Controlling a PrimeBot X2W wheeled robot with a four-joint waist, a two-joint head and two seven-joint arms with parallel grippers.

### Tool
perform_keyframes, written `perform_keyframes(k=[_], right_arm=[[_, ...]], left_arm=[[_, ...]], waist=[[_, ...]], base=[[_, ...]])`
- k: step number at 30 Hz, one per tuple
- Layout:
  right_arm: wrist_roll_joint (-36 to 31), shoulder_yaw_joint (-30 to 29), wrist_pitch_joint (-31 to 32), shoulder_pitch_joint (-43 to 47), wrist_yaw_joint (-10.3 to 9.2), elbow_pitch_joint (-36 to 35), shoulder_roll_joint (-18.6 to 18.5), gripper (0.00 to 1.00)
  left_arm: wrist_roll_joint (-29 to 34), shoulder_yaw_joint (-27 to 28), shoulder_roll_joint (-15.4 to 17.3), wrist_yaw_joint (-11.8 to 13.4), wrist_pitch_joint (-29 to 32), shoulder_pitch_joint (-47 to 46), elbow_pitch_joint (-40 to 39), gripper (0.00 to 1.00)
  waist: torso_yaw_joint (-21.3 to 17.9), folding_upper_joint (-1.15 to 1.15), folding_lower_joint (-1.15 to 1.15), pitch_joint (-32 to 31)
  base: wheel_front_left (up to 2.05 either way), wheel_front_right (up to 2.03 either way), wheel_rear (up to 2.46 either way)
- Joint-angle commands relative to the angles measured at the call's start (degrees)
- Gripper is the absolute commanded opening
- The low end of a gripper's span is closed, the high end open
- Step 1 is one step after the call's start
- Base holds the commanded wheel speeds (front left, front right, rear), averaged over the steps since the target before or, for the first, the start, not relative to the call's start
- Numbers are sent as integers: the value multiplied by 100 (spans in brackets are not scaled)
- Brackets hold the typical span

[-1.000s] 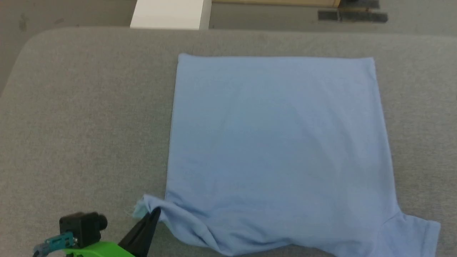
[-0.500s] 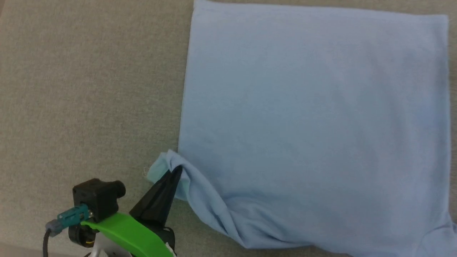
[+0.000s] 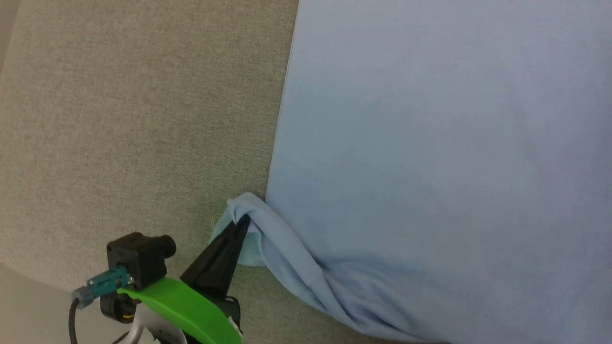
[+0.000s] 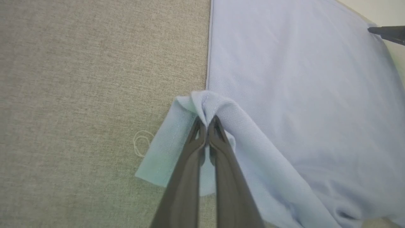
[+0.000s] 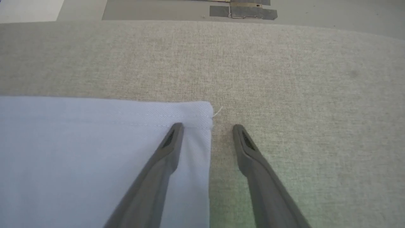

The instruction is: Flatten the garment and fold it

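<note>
Left gripper (image 3: 243,221) tight on a bunched corner of the garment (image 3: 430,143), atop grey fabric surface (image 3: 119,119).

Woven grey-beige surface (image 3: 119,119), matte, evenly lit, without hard shadows. Rounded at the near left corner in the head view, with pale smooth floor (image 3: 24,315) past the edge. Small loop of pale thread (image 4: 140,144) lying loose on the weave in the left wrist view. Beyond the far edge in the right wrist view, more grey floor, a white block (image 5: 30,11) at upper left, and dark strips (image 5: 221,11) flat on the floor at top centre, a tan piece among them.
</note>
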Motion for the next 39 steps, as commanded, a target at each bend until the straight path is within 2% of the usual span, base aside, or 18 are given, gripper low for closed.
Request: perform_keyframes(k=[1,6,7,10,14,20,24,26,31,37,38,39], right_arm=[[-36,57,-29,-65,-9,97,30,0],[194,197,-339,-49,-9,145,72,0],[447,204,-572,124,-9,77,62,0],[667,191,-660,523,-9,-67,-18,0],[989,-178,-730,1304,-9,-449,-46,0],[1373,-990,-859,2953,-9,-1291,423,0],[1538,-1452,-863,4156,-9,-1791,1223,0],[1652,-1544,-831,4732,-9,-1942,1464,0],[1955,-1491,-902,5940,-9,-1763,1608,0],[2373,-1149,-1496,6110,-9,-1107,1613,0],[2345,-1059,-1602,6051,-9,-1135,1613,44],[2319,-1010,-1679,5997,-9,-1198,1613,100]], left_arm=[[37,52,0,13,-52,-80,26,0],[23,159,25,60,-128,-33,39,0],[25,258,52,148,-167,27,97,0],[-31,326,48,207,-206,137,129,0],[-112,452,15,291,-318,297,186,0],[-217,591,28,416,-437,668,266,0],[-259,603,15,444,-482,820,301,0],[-273,625,8,480,-513,901,306,0],[-256,690,-17,544,-623,992,297,0],[-259,721,-40,603,-655,1025,295,0],[-258,713,-48,604,-654,1015,297,0],[-258,705,-55,605,-650,1006,299,0]], waist=[[-38,0,-1,2],[-316,0,-1,-243],[-545,0,-1,-561],[-762,0,-1,-909],[-1024,0,-1,-1365],[-1436,0,-1,-1839],[-1630,0,-1,-2049],[-1740,0,-1,-2119],[-1896,0,-1,-2192],[-2019,0,-1,-2273],[-2018,0,-1,-2289],[-2011,0,-1,-2302]], base=[[0,0,0],[0,0,0],[0,0,0],[0,0,0],[0,0,0],[0,0,0],[0,0,0],[0,0,0],[0,0,0],[0,0,0],[0,0,0],[0,0,0]])
